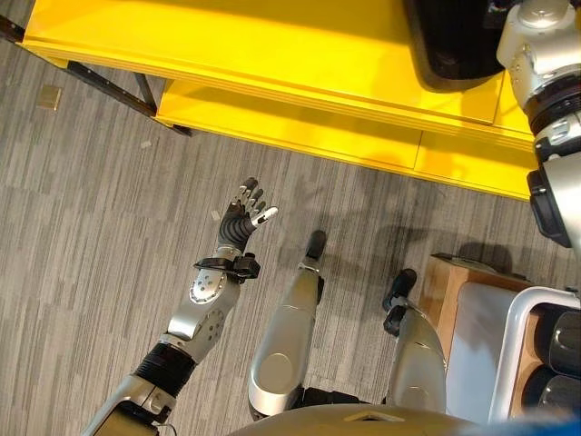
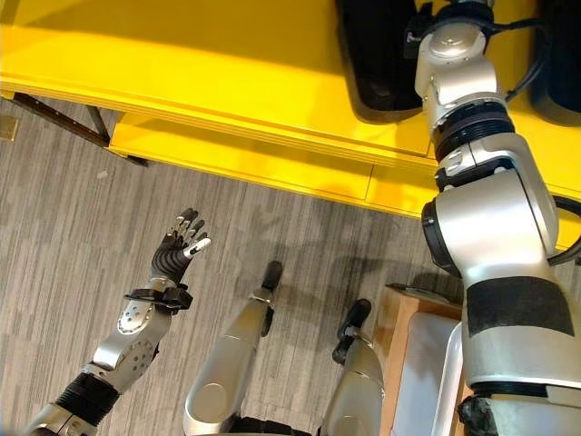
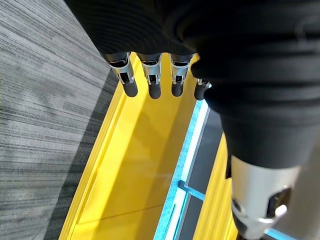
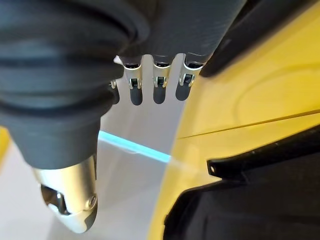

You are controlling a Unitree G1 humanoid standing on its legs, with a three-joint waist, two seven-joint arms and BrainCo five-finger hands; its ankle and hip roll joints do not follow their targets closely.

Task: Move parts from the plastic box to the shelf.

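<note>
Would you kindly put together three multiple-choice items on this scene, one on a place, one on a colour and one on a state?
1. Where is the left robot hand?
A. Over the grey floor, short of the shelf
B. Inside the plastic box
C. Resting on the shelf's top board

2. What colour is the shelf?
A. Blue
B. Yellow
C. White

3. What state is the left robot hand in?
A. Curled round a part
B. Open and holding nothing
C. Pinching a cloth

Answers:
1 A, since the eye views show it raised above the floor before the shelf's lower board.
2 B, as its boards are bright yellow in every view.
3 B, as its wrist view shows straight fingers with nothing between them.
</note>
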